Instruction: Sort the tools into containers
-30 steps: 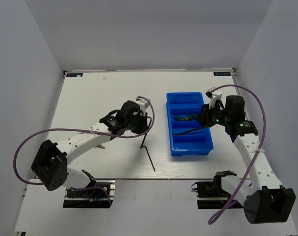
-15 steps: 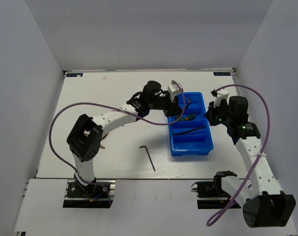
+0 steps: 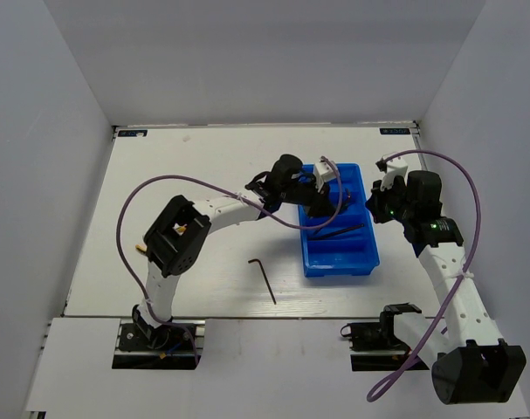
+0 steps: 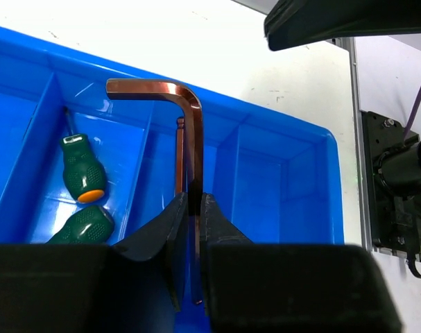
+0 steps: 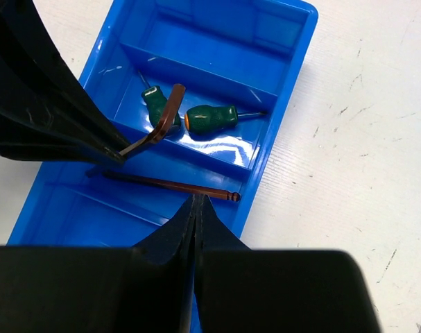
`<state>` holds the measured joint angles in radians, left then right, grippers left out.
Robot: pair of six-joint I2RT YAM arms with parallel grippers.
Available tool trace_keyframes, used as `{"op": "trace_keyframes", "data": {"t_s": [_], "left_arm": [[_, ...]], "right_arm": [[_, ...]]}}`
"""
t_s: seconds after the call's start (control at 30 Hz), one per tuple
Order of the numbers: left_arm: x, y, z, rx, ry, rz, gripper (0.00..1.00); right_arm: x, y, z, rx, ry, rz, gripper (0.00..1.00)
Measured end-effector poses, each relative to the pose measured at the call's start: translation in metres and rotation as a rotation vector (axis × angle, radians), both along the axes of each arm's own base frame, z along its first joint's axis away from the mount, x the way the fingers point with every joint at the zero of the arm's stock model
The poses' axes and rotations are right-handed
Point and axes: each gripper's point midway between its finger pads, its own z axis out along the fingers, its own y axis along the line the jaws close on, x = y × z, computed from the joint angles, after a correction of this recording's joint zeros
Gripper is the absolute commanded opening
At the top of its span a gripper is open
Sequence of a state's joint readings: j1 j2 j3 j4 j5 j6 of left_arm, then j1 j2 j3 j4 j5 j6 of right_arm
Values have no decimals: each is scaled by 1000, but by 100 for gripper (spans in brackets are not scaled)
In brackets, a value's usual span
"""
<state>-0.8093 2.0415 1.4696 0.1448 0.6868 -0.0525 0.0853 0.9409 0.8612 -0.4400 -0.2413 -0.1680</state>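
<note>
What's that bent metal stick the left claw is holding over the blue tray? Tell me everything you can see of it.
It is a hex key: a thin metal rod bent into an L, dark with a coppery sheen. The left gripper is shut on its long leg; the short leg sticks out sideways at the free end. It hangs above the blue tray, touching nothing else in view.

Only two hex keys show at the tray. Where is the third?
In the top view the third hex key lies on the white table, left of the blue tray's near corner, touched by neither arm.
</note>
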Motion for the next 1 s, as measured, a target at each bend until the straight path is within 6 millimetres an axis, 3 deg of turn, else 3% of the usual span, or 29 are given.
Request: {"op": "trace_keyframes", "data": {"t_s": [0.07,0.1,0.23,0.33,0.37,0.43,0.47,0.53,0.57,0.67,0.7,0.73,0.8,0.87,0.97,1.0], "left_arm": [[0,-1,1,-3,-5,-1,9],[0,-2,1,-3,-7,0,9],[2,-1,-4,11,-11,15,37],[4,0,-16,36,2,25,51],[5,0,-19,42,4,27,51],[7,-1,-25,56,14,33,51],[8,-2,-25,58,14,36,49],[9,-2,-25,61,17,39,34],[10,-3,-23,59,14,39,20],[12,-2,-16,53,5,53,0],[12,0,-12,54,2,69,0],[11,4,-7,54,-2,83,0],[7,24,9,65,-6,158,0],[2,57,31,87,8,291,0],[7,127,83,92,16,615,34],[11,157,103,77,28,742,51]], "right_arm": [[0,0,0,0,0,0,0],[0,0,0,0,0,0,0],[0,0,0,0,0,1,0],[0,1,0,3,0,4,3],[0,1,0,4,0,6,8],[-1,2,0,7,1,9,8],[-1,2,0,9,1,13,8],[-1,4,1,13,1,20,0],[-2,5,1,16,1,24,0],[-4,10,2,34,2,65,0],[-8,17,2,50,7,108,23],[-13,23,1,67,16,153,30],[-26,42,1,111,39,280,34],[-39,62,1,150,83,404,30],[-52,95,-3,153,140,563,26],[-59,110,-9,135,169,622,24]]}}
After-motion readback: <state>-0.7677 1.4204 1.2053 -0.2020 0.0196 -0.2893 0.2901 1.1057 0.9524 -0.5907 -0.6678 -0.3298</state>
